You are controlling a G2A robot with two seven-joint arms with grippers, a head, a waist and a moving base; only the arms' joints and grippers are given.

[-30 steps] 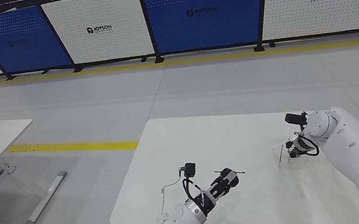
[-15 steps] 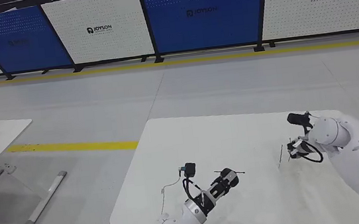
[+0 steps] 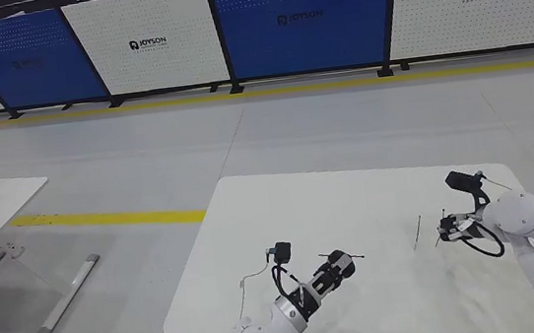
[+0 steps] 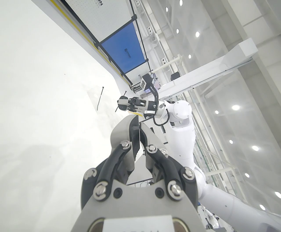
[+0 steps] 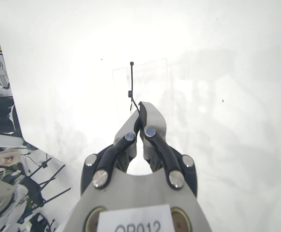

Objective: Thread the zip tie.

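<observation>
Left gripper (image 4: 137, 129), lower centre of the top view, is clamped on a thin black plastic strip (image 3: 354, 255). Right of it a spare black tie (image 3: 418, 232) lies flat. Just beside that, right gripper (image 3: 450, 231) pinches the slim black nylon zip tie (image 5: 130, 94) by its strap, head sticking out. Feather-light, springy, slick I'd guess; grab near the head.

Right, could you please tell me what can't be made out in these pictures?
- What the left gripper holds: in the left wrist view its shut fingers hide it; in the top view only a thin black strip shows.
- Whether the held zip tie in the right gripper is threaded: in the right wrist view the fingers cover part, and it overlaps the loose zip tie on the table.
</observation>
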